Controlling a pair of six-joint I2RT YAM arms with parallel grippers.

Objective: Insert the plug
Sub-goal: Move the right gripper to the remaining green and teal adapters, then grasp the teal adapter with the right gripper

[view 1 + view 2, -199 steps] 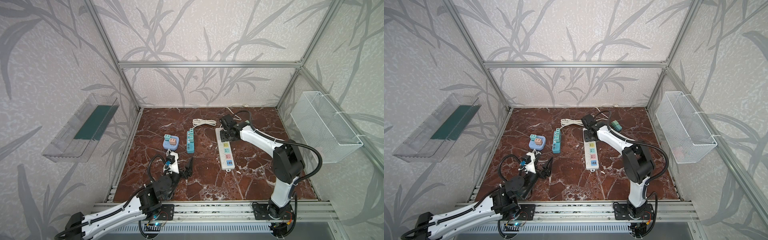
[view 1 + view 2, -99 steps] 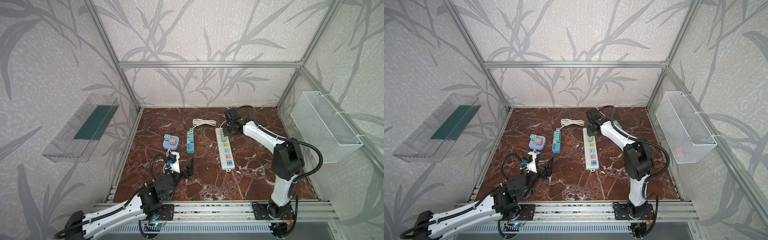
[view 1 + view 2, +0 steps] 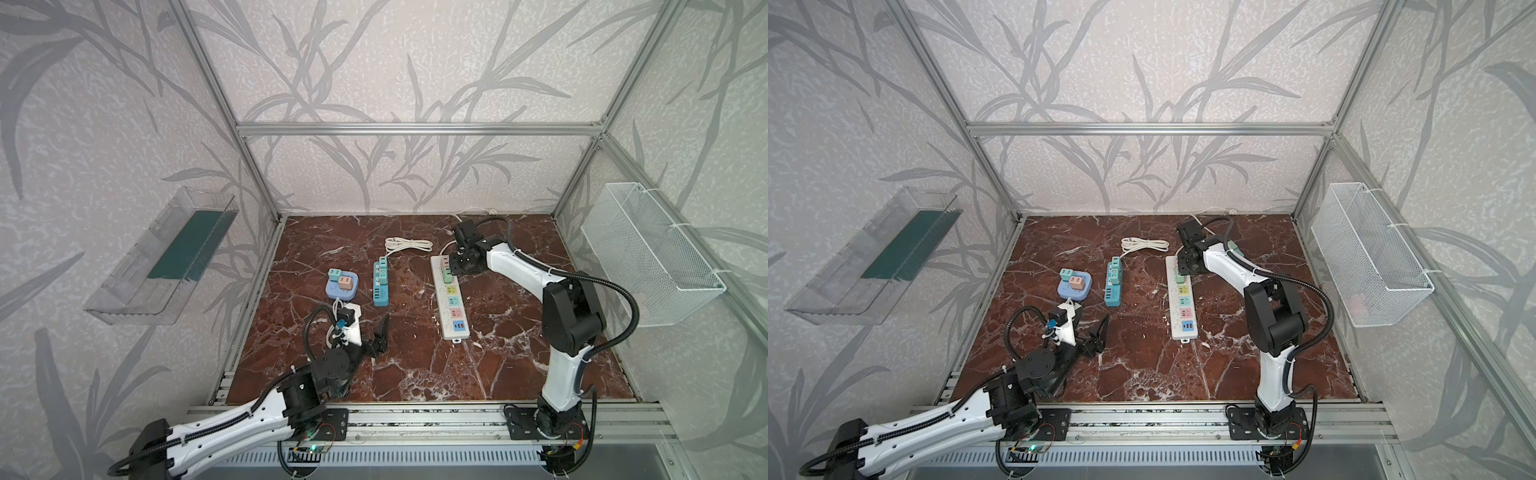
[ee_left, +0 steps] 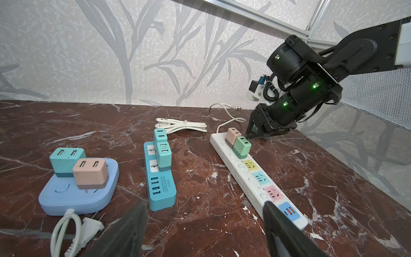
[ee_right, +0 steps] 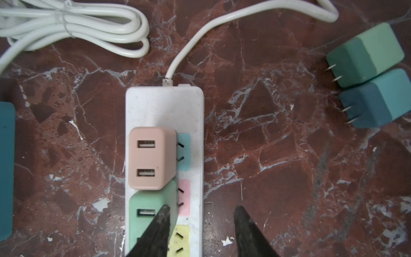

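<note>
Marble tabletop (image 5: 266, 155) throughout. Left of the white power strip (image 5: 164, 106), our left gripper (image 4: 203, 209) hangs with jaws spread, empty. At the strip's cord end the seated green plug (image 5: 146, 200) touches the pink plug (image 5: 149, 158); our right gripper (image 5: 202, 208) hovers just beside it, jaws parted, holding nothing. Right of the strip lie the loose green plug (image 5: 364, 55) and loose teal plug (image 5: 378, 102) (prongs sideways); we judge a skewed pinch could misalign them.

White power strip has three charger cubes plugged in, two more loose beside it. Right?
Not three. The right wrist view shows two plugged into the long white power strip: a peach charger cube and a pale green charger cube. The two loose ones beside it, a green cube and a teal cube, are right.
</note>
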